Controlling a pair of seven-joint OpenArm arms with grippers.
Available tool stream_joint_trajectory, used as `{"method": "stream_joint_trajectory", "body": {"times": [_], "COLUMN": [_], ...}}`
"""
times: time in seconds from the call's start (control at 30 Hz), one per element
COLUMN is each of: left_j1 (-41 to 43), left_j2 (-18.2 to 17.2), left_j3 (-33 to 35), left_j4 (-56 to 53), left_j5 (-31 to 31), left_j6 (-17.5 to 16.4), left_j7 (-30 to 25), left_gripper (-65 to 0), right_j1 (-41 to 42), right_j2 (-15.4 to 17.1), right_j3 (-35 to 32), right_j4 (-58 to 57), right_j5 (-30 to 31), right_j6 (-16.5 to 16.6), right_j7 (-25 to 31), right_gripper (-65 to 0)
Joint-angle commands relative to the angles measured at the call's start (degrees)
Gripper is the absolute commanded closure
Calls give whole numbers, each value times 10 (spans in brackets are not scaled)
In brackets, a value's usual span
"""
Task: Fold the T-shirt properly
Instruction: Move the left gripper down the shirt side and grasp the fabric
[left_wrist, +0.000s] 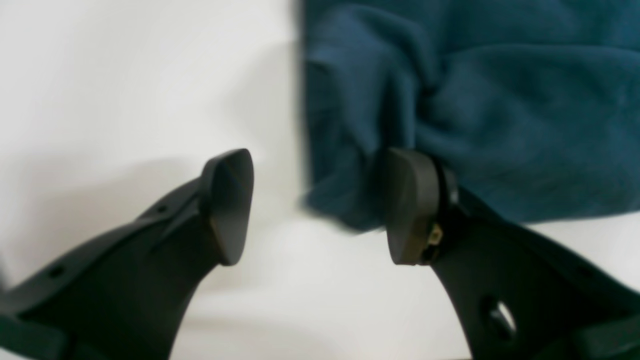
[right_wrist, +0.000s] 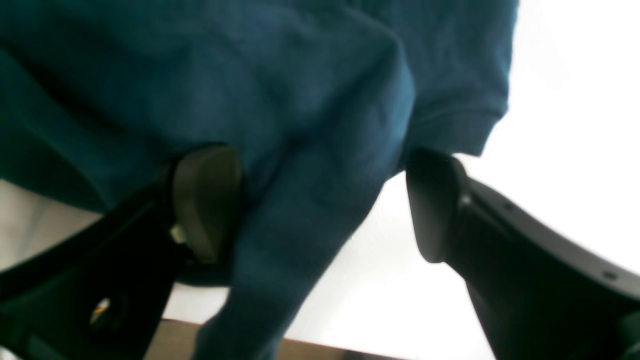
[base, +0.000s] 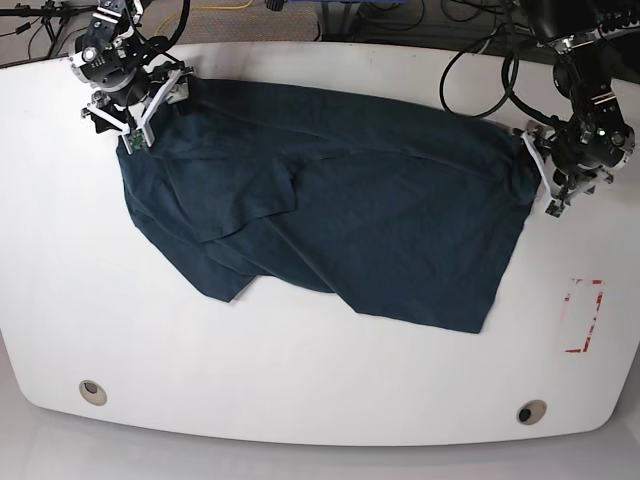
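Base view, upper left of the frame: the right end effector sits at the far-left corner of the T-shirt. Its wrist view shows the jaws standing wide apart, with a rumpled fold of dark teal cloth lying between them; one pad touches the cloth, the other stands clear of it. No pinch is made.

Centre of the frame: the T-shirt lies spread on the white tabletop, partly flat, with a folded flap and creases on its left half.

Right of the frame: the left end effector is at the garment's right edge. Its wrist view shows the jaws apart, one pad against the bunched cloth edge, the other over bare tabletop. A red marked rectangle lies at lower right, well apart from the shirt.
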Motion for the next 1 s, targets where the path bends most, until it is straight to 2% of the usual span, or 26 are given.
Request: {"method": "stream_joint_trajectory", "body": {"times": [0.0,0.2,0.37,0.4,0.43,0.53,0.63,0.97], "left_j1": [-12,-45,-61,-69,-75,-82,-97,-178], "left_j2": [-7,-9,-11,-15,-23,-37,-52,-104], "left_j3": [-2,16,22,22,23,30,44,71], "left_j4": [-12,-49,-72,-78,-79,-79,-81,-188], "left_j5": [-3,-2,1,1,1,1,1,1], "left_j6": [0,0,0,0,0,0,0,0], "left_j7": [-9,-26,-36,-36,-36,-36,-38,-40], "left_gripper": [-385,-367,-133,-67,-43,-57,-64,-68], "right_j1": [1,4,4,4,4,4,4,14], "right_j2": [6,7,7,7,7,8,11,20], "right_j3": [2,2,2,2,2,2,2,2], "right_j4": [10,10,10,10,10,10,9,-32], "right_j5": [3,3,3,3,3,3,2,-2], "right_j6": [-1,-1,-1,-1,-1,-1,-1,-1], "right_j7": [7,7,7,7,7,7,7,9], "right_gripper": [-499,-487,-363,-315,-277,-181,-113,-92]}}
